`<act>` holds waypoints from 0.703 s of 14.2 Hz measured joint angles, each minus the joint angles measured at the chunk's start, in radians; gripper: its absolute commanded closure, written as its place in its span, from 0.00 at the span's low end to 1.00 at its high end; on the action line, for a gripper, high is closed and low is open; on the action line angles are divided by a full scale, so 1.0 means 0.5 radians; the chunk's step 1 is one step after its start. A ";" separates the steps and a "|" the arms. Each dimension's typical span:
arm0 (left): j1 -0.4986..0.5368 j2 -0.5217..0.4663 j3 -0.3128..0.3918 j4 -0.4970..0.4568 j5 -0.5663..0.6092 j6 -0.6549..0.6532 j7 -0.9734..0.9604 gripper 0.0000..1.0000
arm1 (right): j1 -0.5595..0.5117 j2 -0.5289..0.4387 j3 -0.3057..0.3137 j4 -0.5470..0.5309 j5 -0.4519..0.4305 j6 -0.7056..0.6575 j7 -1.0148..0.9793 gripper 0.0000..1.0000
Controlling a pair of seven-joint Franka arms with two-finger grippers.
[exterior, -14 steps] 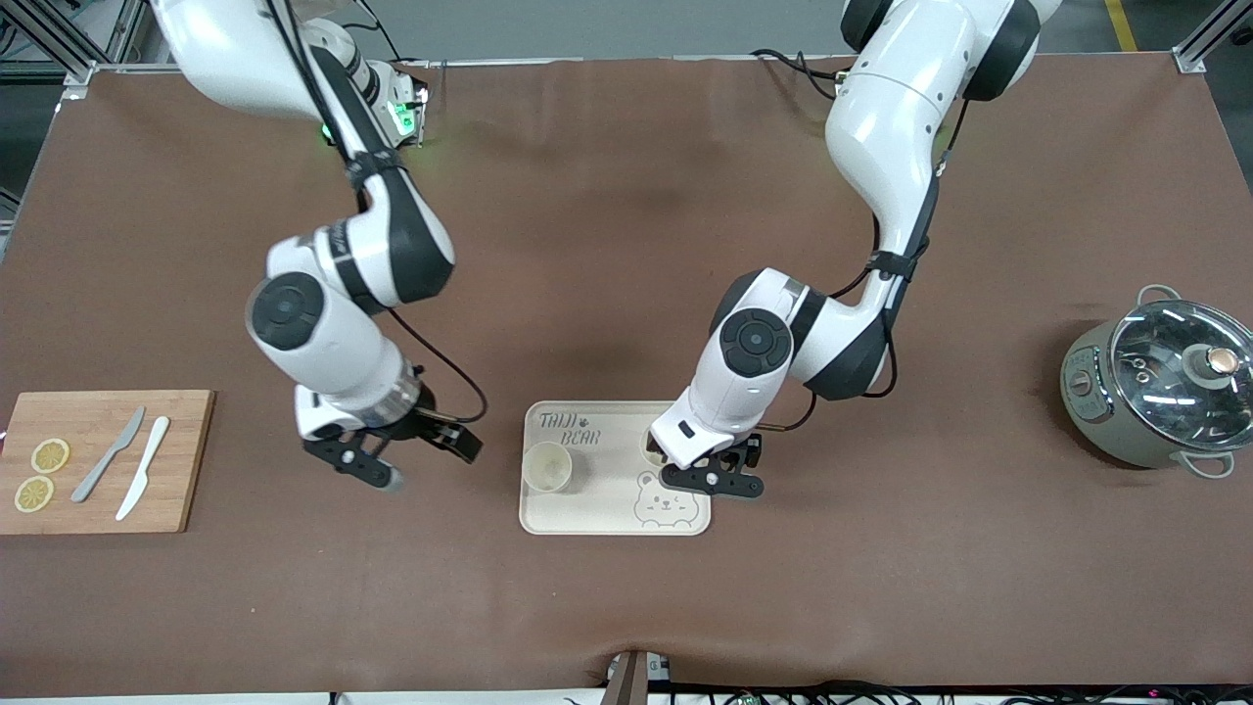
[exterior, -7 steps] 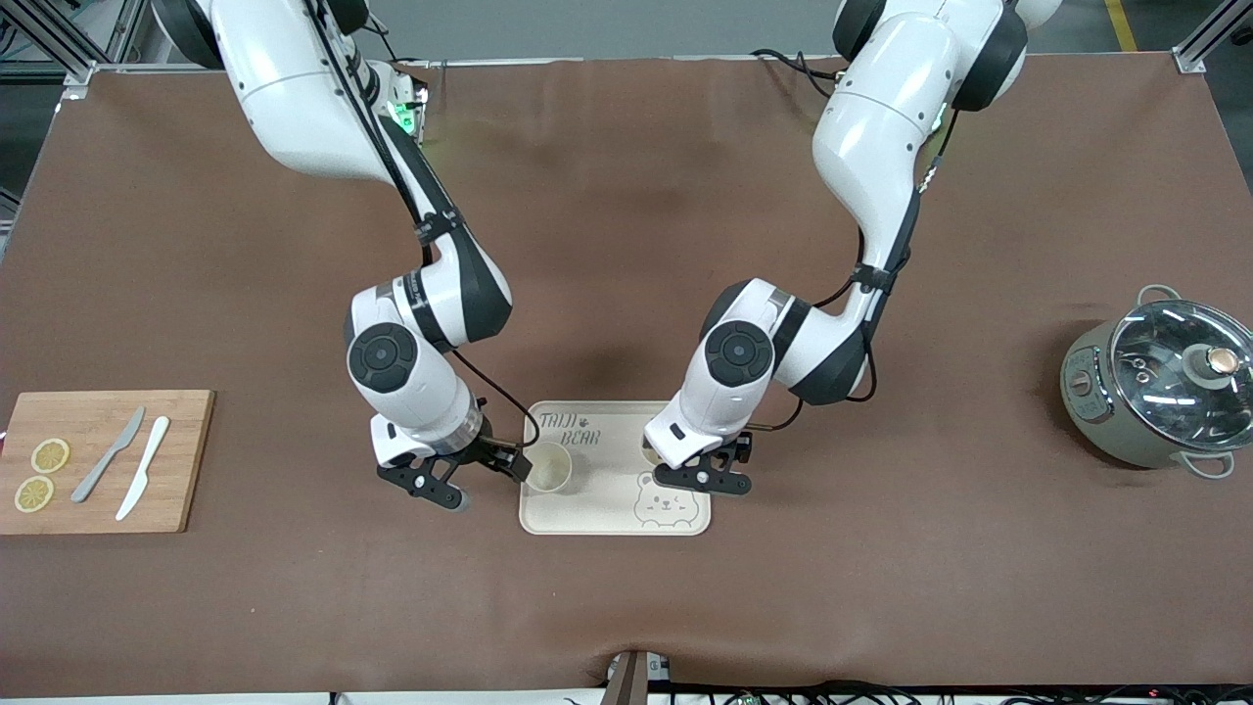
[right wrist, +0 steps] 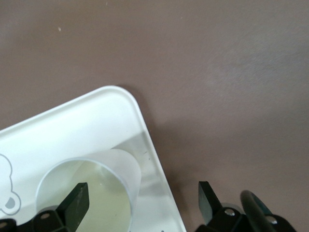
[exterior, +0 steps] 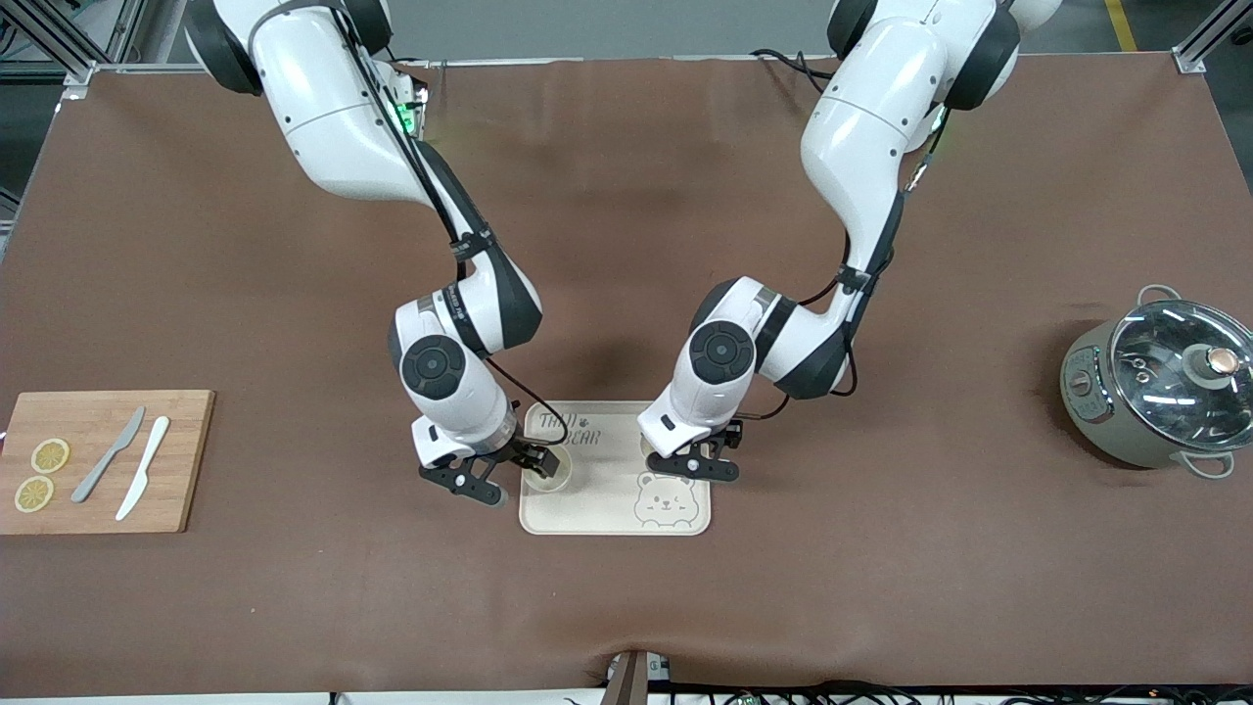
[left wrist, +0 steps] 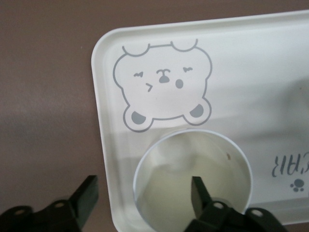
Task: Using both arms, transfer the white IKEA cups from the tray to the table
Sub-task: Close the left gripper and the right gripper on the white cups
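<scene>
Two cream-white cups stand upright on the bear-printed tray (exterior: pixel 615 519). One cup (exterior: pixel 550 474) is at the tray's end toward the right arm. My right gripper (exterior: pixel 517 477) is open and straddles that cup's wall (right wrist: pixel 89 193), with one finger inside the cup and the other over the table beside the tray; it shows in the right wrist view (right wrist: pixel 142 199). The other cup (left wrist: pixel 193 181) is beside the bear print, mostly hidden under my left wrist in the front view. My left gripper (exterior: pixel 703 462) is open and straddles its wall the same way; it shows in the left wrist view (left wrist: pixel 142 195).
A wooden cutting board (exterior: pixel 103 460) with lemon slices and two knives lies at the right arm's end of the table. A grey pot with a glass lid (exterior: pixel 1160 387) stands at the left arm's end. The table is covered in brown cloth.
My right gripper has moved from over the bare table to the tray and come down around its cup's wall. My left gripper has shifted slightly over its cup.
</scene>
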 measured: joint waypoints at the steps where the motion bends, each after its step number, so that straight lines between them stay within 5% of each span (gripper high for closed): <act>1: -0.001 0.000 0.000 -0.005 -0.003 0.004 -0.048 1.00 | 0.008 0.017 0.000 0.000 0.000 0.033 0.000 0.73; 3: -0.002 0.000 0.001 -0.006 -0.003 0.007 -0.078 1.00 | 0.012 0.043 -0.001 0.001 -0.001 0.065 -0.001 1.00; 10: 0.014 -0.021 0.029 -0.008 -0.003 0.015 -0.078 1.00 | 0.018 0.049 -0.006 0.067 0.000 0.056 0.000 1.00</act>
